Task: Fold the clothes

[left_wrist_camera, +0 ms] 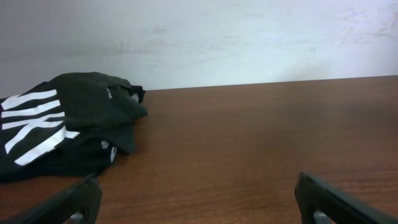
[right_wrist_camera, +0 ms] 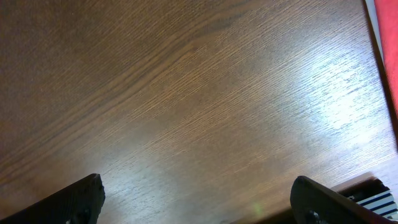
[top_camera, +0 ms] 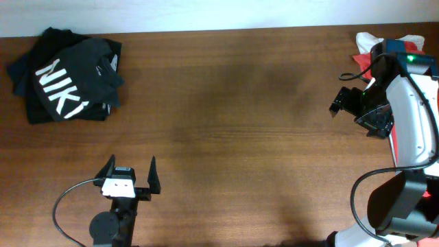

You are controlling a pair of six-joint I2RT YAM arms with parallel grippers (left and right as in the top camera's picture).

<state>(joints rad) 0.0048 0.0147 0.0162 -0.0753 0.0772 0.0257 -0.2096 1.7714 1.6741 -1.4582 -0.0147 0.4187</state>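
Observation:
A black T-shirt point(top_camera: 65, 79) with big white block letters lies folded in a compact bundle at the table's far left corner. It also shows at the left of the left wrist view point(left_wrist_camera: 59, 127). My left gripper point(top_camera: 130, 171) is open and empty near the front edge, well short of the shirt. In its own view the jaws point(left_wrist_camera: 199, 202) are spread wide over bare wood. My right gripper point(top_camera: 357, 110) is open and empty at the far right, raised above the table. Its jaws point(right_wrist_camera: 199, 199) frame only bare wood.
A pile of red and white fabric point(top_camera: 374, 48) lies at the far right corner behind the right arm, and a red edge point(right_wrist_camera: 388, 37) shows in the right wrist view. The brown wooden table point(top_camera: 240, 123) meets a white wall point(left_wrist_camera: 249, 37) at the back.

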